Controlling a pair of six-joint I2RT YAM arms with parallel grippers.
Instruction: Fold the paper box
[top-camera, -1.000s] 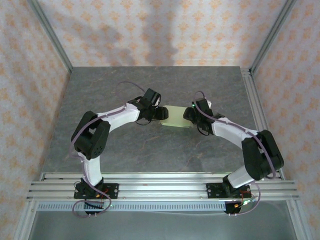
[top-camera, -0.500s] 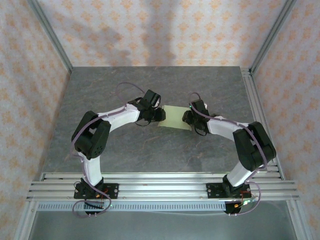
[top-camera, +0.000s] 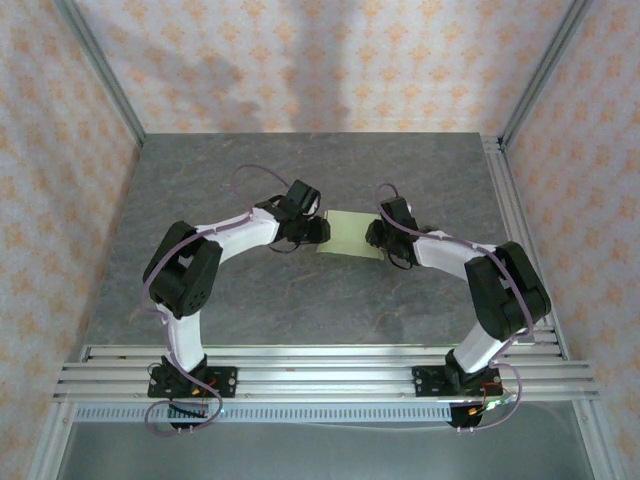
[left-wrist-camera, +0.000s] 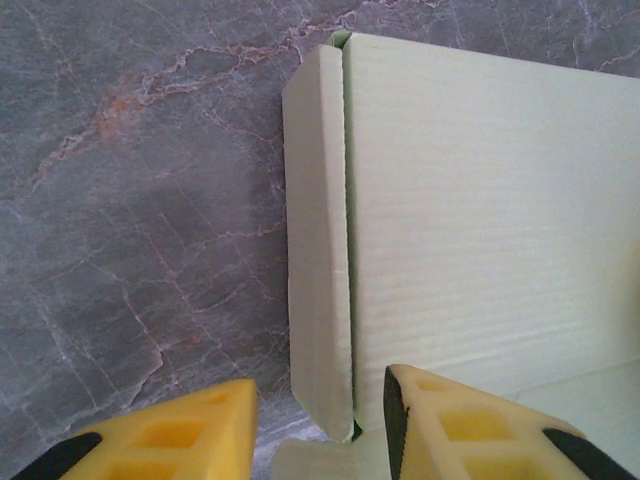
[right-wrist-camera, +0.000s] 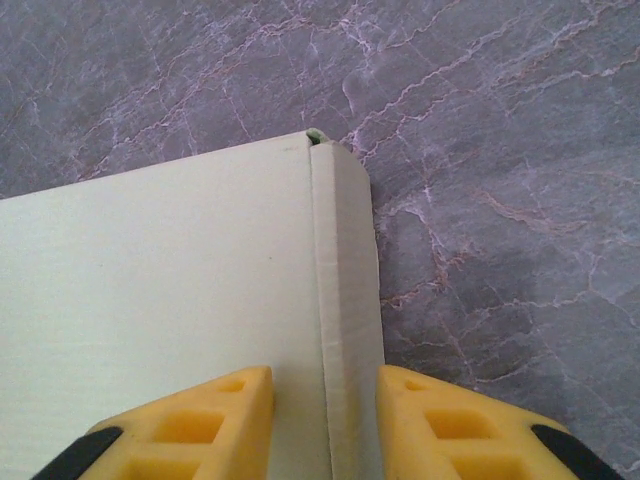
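Paper box (top-camera: 352, 234) lies flat mid-desk (top-camera: 250, 300), between the arms. Left claw (left-wrist-camera: 320, 400) straddles the left side wall (left-wrist-camera: 318, 250), jaws apart. Right claw (right-wrist-camera: 323, 385) straddles the right side wall (right-wrist-camera: 348, 300); grip not determinable. Step judged: creasing the walls. Next move calls for an even pinch on both.

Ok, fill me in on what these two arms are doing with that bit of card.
The two arms are working on the paper box, which lies flat on the grey table. The left gripper straddles the narrow side flap at the box's left end with slack on both sides, so it is open. The right gripper straddles the matching flap at the right end; whether it grips is unclear.
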